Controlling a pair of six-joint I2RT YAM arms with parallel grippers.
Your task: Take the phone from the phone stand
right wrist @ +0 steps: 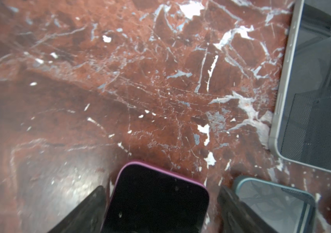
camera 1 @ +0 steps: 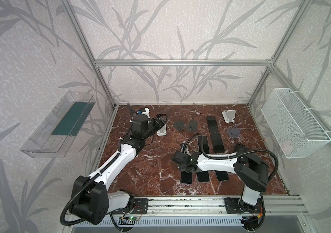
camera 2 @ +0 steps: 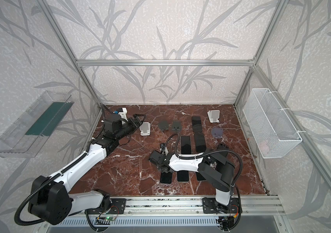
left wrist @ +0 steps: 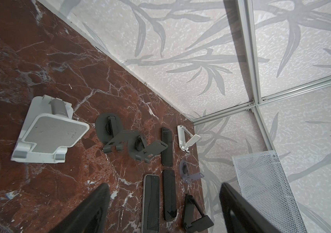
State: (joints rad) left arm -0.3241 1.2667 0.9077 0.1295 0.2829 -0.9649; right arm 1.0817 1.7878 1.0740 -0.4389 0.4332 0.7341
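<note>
A phone with a pink edge [right wrist: 156,201] lies flat and screen up on the red marble table [right wrist: 120,90], at the left of the front row [camera 1: 186,178]. My right gripper [right wrist: 161,188] stands open over it, a finger on each side with a small gap to the phone. My left gripper [left wrist: 164,185] is open and empty at the back left [camera 1: 161,120], just beside an empty white phone stand [left wrist: 47,137] [camera 1: 162,131]. Every stand in view is empty.
Two dark grey stands [camera 1: 178,125] [camera 1: 193,125], a white stand [camera 1: 229,116], a purple-grey stand [camera 1: 233,132] and several flat phones [camera 1: 203,144] crowd the right half. A wire basket [camera 1: 293,121] hangs on the right wall, a clear tray [camera 1: 59,125] on the left wall.
</note>
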